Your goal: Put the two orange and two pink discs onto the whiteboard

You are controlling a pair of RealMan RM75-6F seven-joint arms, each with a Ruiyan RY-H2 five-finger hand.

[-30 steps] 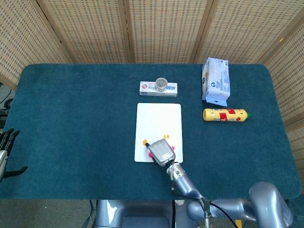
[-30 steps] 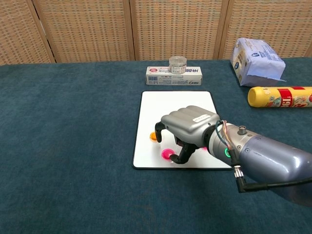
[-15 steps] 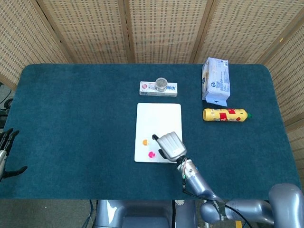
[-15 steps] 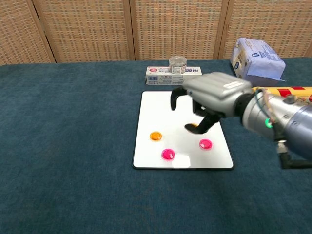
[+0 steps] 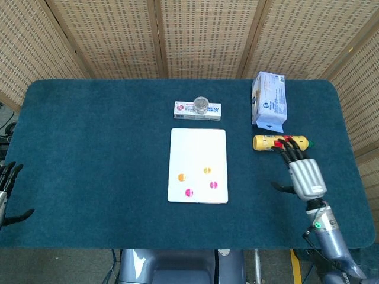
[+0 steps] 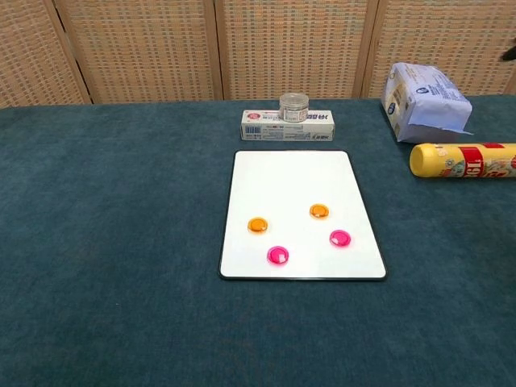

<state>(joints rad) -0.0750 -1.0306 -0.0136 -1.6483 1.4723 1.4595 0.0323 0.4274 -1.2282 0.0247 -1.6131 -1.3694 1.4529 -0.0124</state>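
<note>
nearest, the right hand (image 5: 306,176) hovers empty over the cloth, fingers spread toward the yellow bottle (image 5: 280,142); the left hand (image 5: 6,188) hovers open above the table edge. beyond, both orange discs (image 6: 257,225) and both pink discs (image 6: 277,255) lie on the whiteboard (image 6: 294,176).

Left robot hand (image 5: 6,192) cut off by the head view's left edge — fingers only partly seen. Yellow bottle (image 6: 463,160) cropped at the chest view's right edge — small carton's (image 6: 288,126) label unreadable.
</note>
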